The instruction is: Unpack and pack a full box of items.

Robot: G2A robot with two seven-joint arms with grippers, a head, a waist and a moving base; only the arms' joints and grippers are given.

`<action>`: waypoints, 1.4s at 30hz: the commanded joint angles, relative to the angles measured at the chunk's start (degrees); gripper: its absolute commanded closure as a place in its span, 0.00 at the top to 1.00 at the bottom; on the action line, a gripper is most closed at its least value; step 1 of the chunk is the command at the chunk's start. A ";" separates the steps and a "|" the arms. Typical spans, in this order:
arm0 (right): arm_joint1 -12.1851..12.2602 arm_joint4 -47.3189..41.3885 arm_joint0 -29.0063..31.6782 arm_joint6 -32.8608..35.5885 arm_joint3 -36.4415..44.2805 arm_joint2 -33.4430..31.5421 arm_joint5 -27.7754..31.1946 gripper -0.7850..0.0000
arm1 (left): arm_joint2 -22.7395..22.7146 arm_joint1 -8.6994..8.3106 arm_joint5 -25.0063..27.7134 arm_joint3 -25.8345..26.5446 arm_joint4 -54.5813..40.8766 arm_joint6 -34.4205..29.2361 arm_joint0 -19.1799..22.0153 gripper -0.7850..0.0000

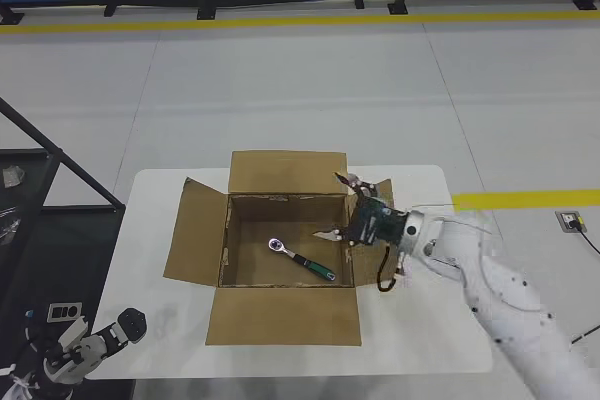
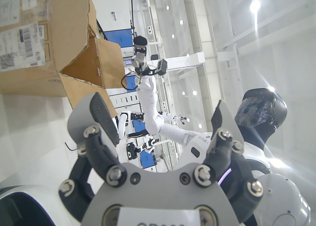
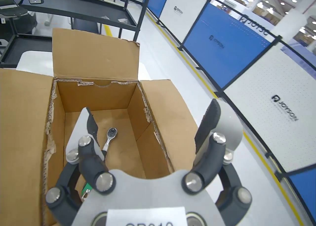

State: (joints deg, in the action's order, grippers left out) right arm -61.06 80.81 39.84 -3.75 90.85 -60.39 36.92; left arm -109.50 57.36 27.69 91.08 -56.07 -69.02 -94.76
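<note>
An open cardboard box (image 1: 285, 172) with its flaps spread stands in the middle of the white table (image 1: 420, 330). On its floor lies a ratchet wrench (image 1: 300, 258) with a green handle, also visible as the ratchet wrench (image 3: 110, 136) between my right fingers. My right gripper (image 1: 340, 208) hovers open over the box's right wall, holding nothing; in its own view the right gripper (image 3: 150, 113) looks down into the box (image 3: 96, 99). My left gripper (image 1: 130, 325) sits low off the table's front left corner. The left gripper (image 2: 160, 118) is open and empty, the box (image 2: 61, 26) beyond it.
A black shelving rack (image 1: 10, 200) stands left of the table. Blue and white partition panels (image 3: 222, 46) line the room's far side. The table surface around the box flaps is bare white.
</note>
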 commanded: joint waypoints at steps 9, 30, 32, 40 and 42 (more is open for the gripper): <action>3.65 -3.86 23.69 39.96 19.30 -26.68 -15.43 1.00 | 0.00 0.00 0.00 0.00 0.00 0.00 0.00 1.00; 0.61 -15.66 1.63 42.07 -29.60 -12.77 -9.25 1.00 | 0.00 0.00 0.00 0.00 0.00 0.00 0.00 1.00; 0.32 -15.65 0.25 41.09 -32.14 -11.85 -9.15 1.00 | 0.00 0.00 0.00 0.00 0.00 0.00 0.00 1.00; -0.96 -18.51 -4.25 40.11 -40.55 -8.81 -8.00 0.62 | 0.00 0.00 0.00 0.00 0.00 0.00 0.00 1.00; -1.19 -18.77 -5.12 39.80 -42.11 -8.22 -7.60 0.48 | 0.00 0.00 0.00 0.00 0.00 0.00 0.00 1.00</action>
State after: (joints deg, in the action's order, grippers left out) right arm -62.16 62.05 35.09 36.16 49.43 -68.86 29.20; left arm -109.50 57.36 27.69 91.08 -56.07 -69.02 -94.76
